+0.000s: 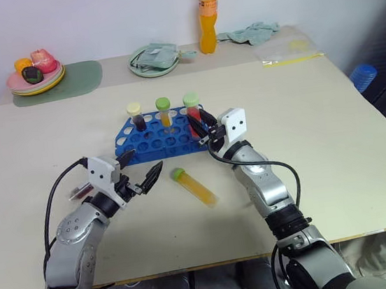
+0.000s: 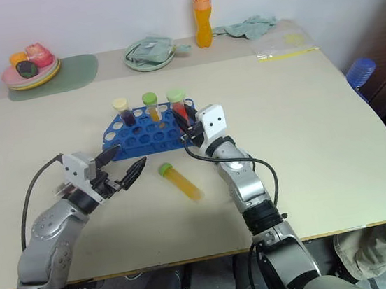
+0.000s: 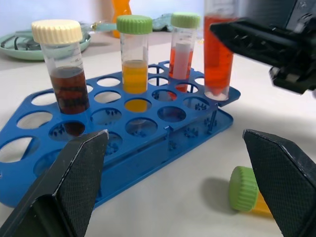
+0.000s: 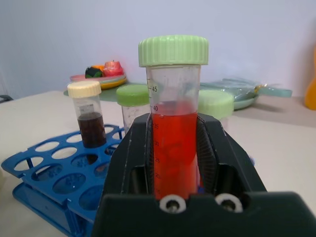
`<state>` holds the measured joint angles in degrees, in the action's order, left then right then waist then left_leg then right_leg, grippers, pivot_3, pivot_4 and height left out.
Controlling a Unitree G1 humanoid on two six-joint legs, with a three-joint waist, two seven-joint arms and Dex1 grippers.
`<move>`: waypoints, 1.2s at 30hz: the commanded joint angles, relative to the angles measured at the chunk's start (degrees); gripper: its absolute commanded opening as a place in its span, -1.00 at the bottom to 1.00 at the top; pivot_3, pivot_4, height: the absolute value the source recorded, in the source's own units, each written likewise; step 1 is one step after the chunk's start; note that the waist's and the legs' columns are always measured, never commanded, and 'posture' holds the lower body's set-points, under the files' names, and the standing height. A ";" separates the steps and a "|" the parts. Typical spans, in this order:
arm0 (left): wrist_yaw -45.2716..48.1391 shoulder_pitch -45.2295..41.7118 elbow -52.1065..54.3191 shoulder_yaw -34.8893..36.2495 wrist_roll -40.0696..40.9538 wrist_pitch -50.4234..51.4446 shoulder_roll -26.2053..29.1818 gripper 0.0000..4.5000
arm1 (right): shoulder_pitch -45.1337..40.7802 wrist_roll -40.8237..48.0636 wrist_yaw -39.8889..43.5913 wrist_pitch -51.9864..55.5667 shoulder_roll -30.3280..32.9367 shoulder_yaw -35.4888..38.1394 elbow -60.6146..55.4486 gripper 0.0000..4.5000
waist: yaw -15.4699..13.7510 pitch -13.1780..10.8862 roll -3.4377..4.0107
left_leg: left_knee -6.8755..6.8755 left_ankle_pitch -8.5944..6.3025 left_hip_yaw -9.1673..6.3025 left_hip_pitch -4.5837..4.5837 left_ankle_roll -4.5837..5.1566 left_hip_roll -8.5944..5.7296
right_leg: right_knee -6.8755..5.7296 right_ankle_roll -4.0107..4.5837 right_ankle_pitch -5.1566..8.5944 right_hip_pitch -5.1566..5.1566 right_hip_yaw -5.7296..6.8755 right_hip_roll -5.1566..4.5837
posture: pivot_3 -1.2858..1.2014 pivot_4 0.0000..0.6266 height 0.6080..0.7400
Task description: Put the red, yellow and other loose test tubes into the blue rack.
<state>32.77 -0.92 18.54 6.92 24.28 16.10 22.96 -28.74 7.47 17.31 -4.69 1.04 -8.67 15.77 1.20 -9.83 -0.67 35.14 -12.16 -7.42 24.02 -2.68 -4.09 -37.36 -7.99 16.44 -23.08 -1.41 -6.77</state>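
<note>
While the head view shows my right claw point(image 1: 203, 130) clamped on the red tube point(image 1: 195, 124) at the near right corner of the blue rack point(image 1: 152, 141), a yellow tube point(image 1: 194, 186) lies loose on the bench point(image 1: 333, 134), near my left claw point(image 1: 141, 168), whose fingers are spread with nothing in them. In the left wrist view the red tube's base sits at a corner hole. In the right wrist view it stands upright; I'd lower it straight, then let go.

Beige table point(image 1: 333, 141), blue rack point(image 1: 144, 145), loose yellow tube point(image 1: 194, 186)
</note>
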 commanded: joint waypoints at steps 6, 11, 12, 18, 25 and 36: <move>0.34 -0.27 2.77 -0.17 0.53 0.45 0.40 1.00 | -0.65 1.01 1.81 -1.65 -1.67 0.77 -0.27 -0.68 | 0.06 0.00 0.00 | -0.01 0.00 0.00 0.00 0.00 0.00 | -0.02 0.00 0.00 -0.01 -0.01 0.00 | 0.03 -0.52 1.00; 0.37 0.22 3.23 -0.07 0.82 0.60 0.43 1.00 | -0.26 -0.16 2.03 -0.37 -0.40 0.63 -5.02 0.58 | 0.02 -0.01 0.01 | -0.01 0.00 0.00 0.00 0.00 0.00 | -0.02 0.00 0.00 -0.01 -0.01 0.00 | 0.03 -0.52 1.00; 0.35 0.34 3.41 0.09 0.95 0.67 0.50 1.00 | 0.04 0.01 2.37 1.57 0.38 0.61 -7.59 0.81 | 0.01 -0.01 0.02 | -0.01 0.00 0.00 0.00 0.00 0.00 | -0.02 0.00 0.00 -0.01 -0.01 0.00 | 0.03 -0.52 1.00; 0.81 1.18 3.98 2.89 1.89 0.96 2.34 1.00 | 5.57 8.72 7.11 26.26 10.60 3.10 -31.21 0.81 | -0.44 -0.01 0.01 | 0.02 -0.01 -0.04 0.01 0.00 0.00 | 0.01 0.00 0.00 0.01 -0.01 -0.02 | 0.03 -0.52 1.00; 4.61 2.29 0.77 6.94 2.42 0.21 7.41 1.00 | 4.10 27.55 7.00 72.08 25.24 9.78 -48.51 0.81 | -0.16 -0.02 0.04 | -0.04 -0.03 -0.06 0.00 0.04 0.02 | 0.06 0.04 0.02 0.04 0.00 -0.01 | 0.03 -0.52 1.00; 18.09 6.14 -1.35 5.45 3.72 0.76 15.32 1.00 | -21.20 54.23 -8.67 97.19 23.81 -1.37 -29.03 0.81 | -0.26 -0.07 0.12 | -0.04 -0.05 -0.06 0.06 0.09 0.03 | 0.15 0.07 0.03 0.05 0.07 -0.13 | 0.03 -0.52 1.00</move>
<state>48.76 4.90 14.86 12.23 26.37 16.87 37.50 -47.51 55.64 12.18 92.14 24.22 -7.71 -16.14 0.94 -9.90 -0.55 35.11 -12.21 -7.46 24.10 -2.59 -4.06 -37.20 -7.93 16.47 -23.05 -1.35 -6.91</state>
